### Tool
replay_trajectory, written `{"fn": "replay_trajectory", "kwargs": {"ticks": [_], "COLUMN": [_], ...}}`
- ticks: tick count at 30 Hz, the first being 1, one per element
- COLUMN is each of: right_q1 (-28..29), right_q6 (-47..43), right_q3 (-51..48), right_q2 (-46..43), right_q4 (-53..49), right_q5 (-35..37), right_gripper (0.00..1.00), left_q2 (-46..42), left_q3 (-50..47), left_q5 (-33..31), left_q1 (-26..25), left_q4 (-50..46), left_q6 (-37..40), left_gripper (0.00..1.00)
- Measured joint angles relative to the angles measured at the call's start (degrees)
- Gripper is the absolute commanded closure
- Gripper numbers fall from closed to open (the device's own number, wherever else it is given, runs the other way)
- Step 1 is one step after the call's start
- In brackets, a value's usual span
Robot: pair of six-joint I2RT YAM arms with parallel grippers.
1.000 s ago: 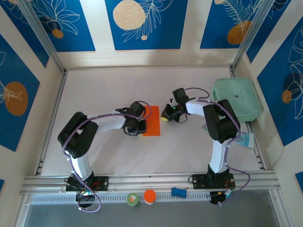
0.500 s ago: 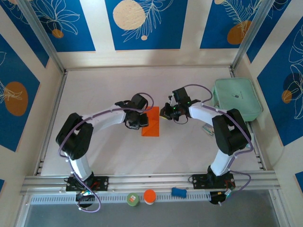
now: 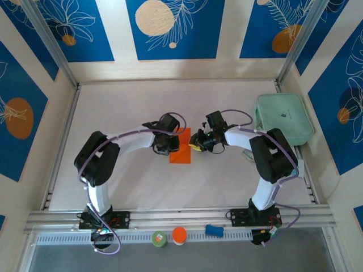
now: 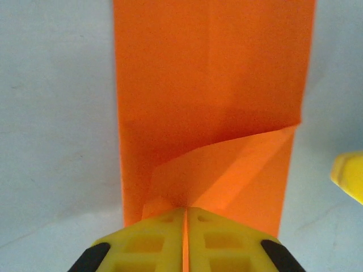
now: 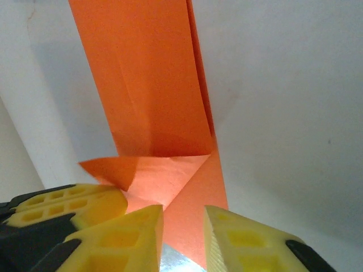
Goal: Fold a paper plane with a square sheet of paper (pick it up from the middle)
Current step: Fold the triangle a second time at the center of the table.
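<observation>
The square sheet of paper (image 3: 181, 148) is bright orange and lies mid-table, folded into a narrow strip. One corner flap (image 4: 238, 170) of it stands lifted. My left gripper (image 4: 185, 211) sits at the strip's left edge (image 3: 169, 141), shut on a thin orange edge of that flap. My right gripper (image 5: 182, 216) is at the strip's right edge (image 3: 197, 143), its jaws apart with a clear gap, orange paper (image 5: 153, 85) lying under and between them. One left finger (image 5: 85, 199) shows beside the right jaws. A pointed paper plane is out of view.
A mint-green case (image 3: 283, 118) lies at the right back, near the wall. A small packet (image 3: 295, 168) rests by the right arm. On the front rail stand a green cup (image 3: 160, 238), a round orange disc (image 3: 179, 234) and a blue piece (image 3: 214, 229).
The left gripper has shifted slightly up along the strip's edge and holds the flap. The right gripper has moved slightly toward the paper and its jaws have parted.
</observation>
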Motion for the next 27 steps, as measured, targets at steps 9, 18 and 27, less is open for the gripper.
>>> {"fn": "replay_trajectory", "kwargs": {"ticks": [9, 18, 27], "right_q1": [1.92, 3.5, 5.03], "right_q6": [3.39, 6.69, 8.04], "right_q3": [0.0, 0.96, 4.39], "right_q2": [0.0, 1.38, 4.04], "right_q4": [0.26, -2.03, -3.89], "right_q5": [-0.02, 2.29, 5.31], "right_gripper": [0.69, 0.69, 0.73], "left_q2": [1.84, 2.01, 1.68], "left_q3": [-0.76, -2.58, -3.63], "left_q5": [-1.81, -1.79, -1.75], "left_q1": [0.26, 0.26, 0.31], "left_q4": [2.1, 5.88, 7.93], "left_q6": [-1.25, -3.19, -4.37], "left_gripper": [0.93, 0.93, 0.93]}}
